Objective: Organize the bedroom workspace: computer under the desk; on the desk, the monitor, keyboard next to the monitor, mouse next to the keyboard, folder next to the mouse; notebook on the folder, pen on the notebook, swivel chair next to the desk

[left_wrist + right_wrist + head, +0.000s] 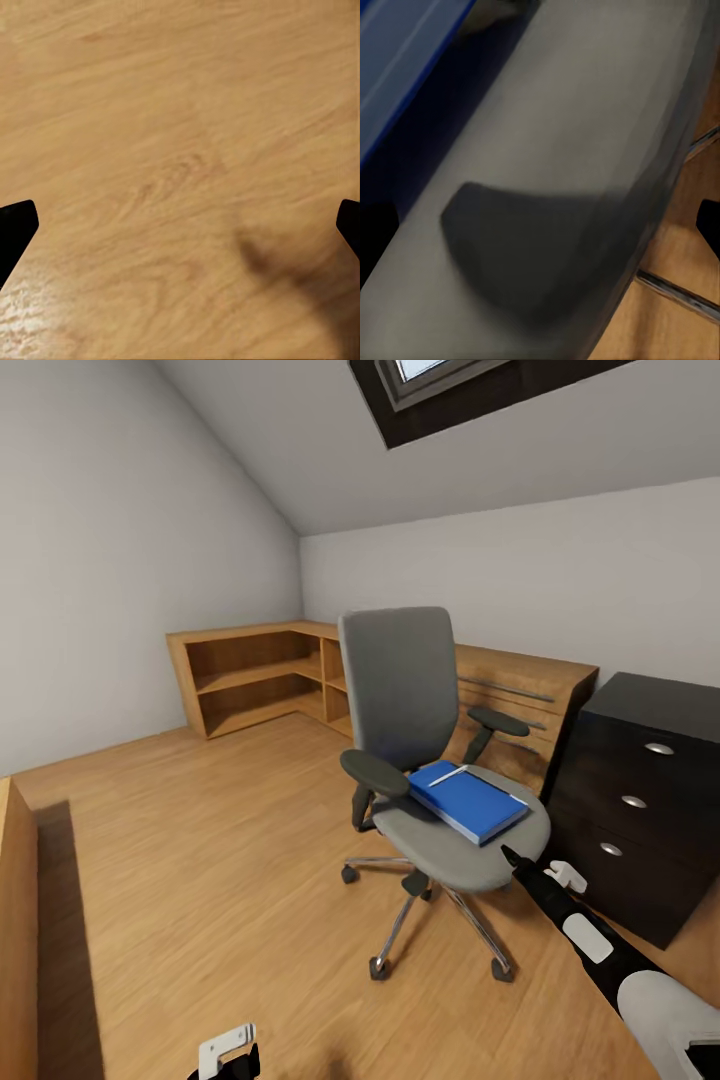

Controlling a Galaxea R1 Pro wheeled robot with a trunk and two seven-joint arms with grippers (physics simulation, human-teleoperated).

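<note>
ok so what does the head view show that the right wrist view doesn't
Head view alone: the swivel chair's backrest and armrests, its castors, a pale stick lying on the folder, the wooden shelving, the black drawer unit, and the skylight. Right wrist view alone: a close look at the seat's grey edge with a dark shadow on it, the right gripper's fingers spread at the picture's edges. Both share: the grey seat, the blue folder, the chrome base spokes, and the wooden floor.

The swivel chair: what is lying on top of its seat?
On the swivel chair's grey seat lies the blue folder, flat, with a thin pale pen on its far end. The folder covers the seat beneath it, so anything under it cannot be seen.
</note>
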